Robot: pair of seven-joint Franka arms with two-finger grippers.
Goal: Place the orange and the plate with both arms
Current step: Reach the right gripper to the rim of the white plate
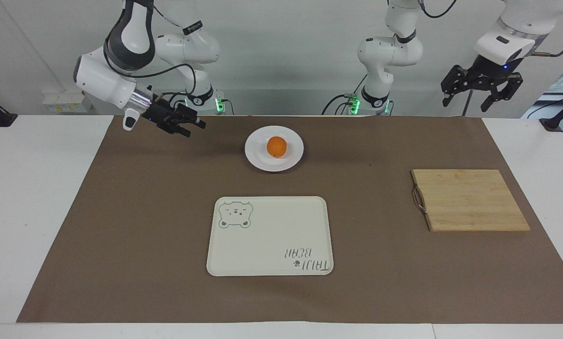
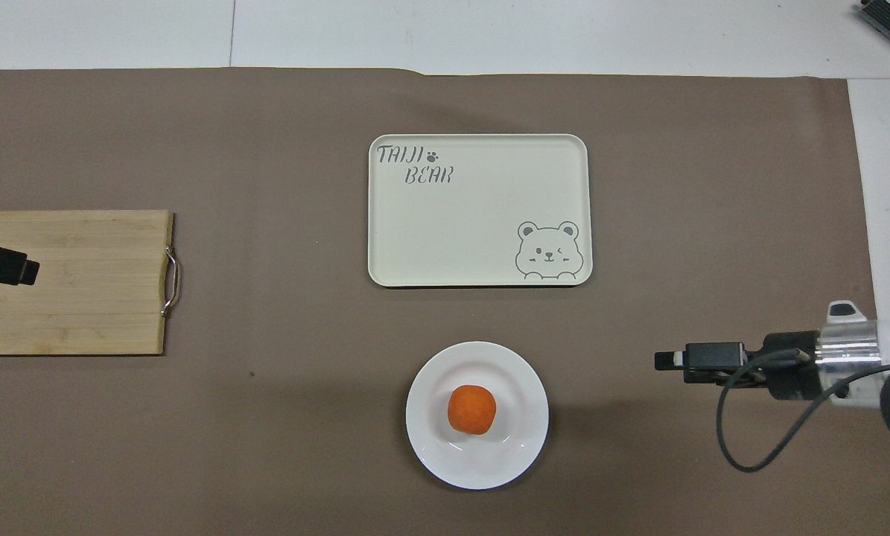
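Note:
The orange [image 1: 276, 147] sits in the middle of the white plate [image 1: 255, 157], which lies on the brown mat near the robots; both also show in the overhead view, the orange [image 2: 471, 409] on the plate [image 2: 430, 454]. My right gripper [image 1: 194, 128] is open and empty. It hangs well above the mat beside the plate, toward the right arm's end, apart from it, and also shows in the overhead view [image 2: 668, 361]. My left gripper [image 1: 479, 96] is open and empty, held high at the left arm's end. One of its fingers [image 2: 5, 264] shows over the cutting board.
A cream tray with a bear drawing [image 1: 269, 235] lies farther from the robots than the plate. A wooden cutting board with a metal handle [image 1: 469, 200] lies toward the left arm's end. A brown mat [image 1: 144, 226] covers the table.

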